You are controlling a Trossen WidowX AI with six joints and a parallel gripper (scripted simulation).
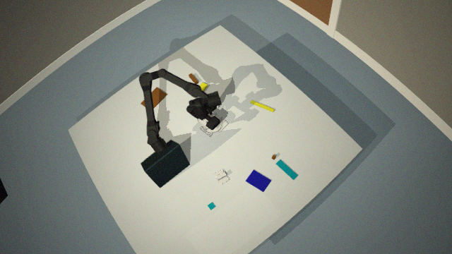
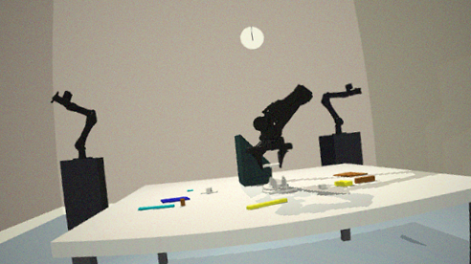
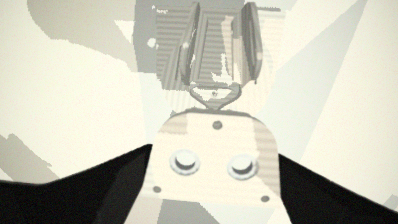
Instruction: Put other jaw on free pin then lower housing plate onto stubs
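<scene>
My gripper (image 2: 272,165) (image 3: 211,154) is shut on the white housing plate (image 3: 216,141) (image 2: 271,164), which has two ringed round holes. It holds the plate above the table, over the near side of the white gripper base. On the ribbed base (image 3: 166,62), the left jaw (image 3: 190,50) and the right jaw (image 3: 252,47) stand side by side, pointing away from the plate. They also show as two small upright pieces in the exterior view. The plate hides the jaw roots, pins and stubs, so I cannot tell whether the teeth mesh.
A small white part (image 1: 222,176) (image 2: 209,190) stands apart. A yellow bar (image 1: 262,106) (image 2: 267,204), a yellow block (image 2: 344,183) and a brown block (image 2: 364,179) lie around the base. A blue plate (image 1: 258,180) and a teal bar (image 1: 287,169) lie farther off.
</scene>
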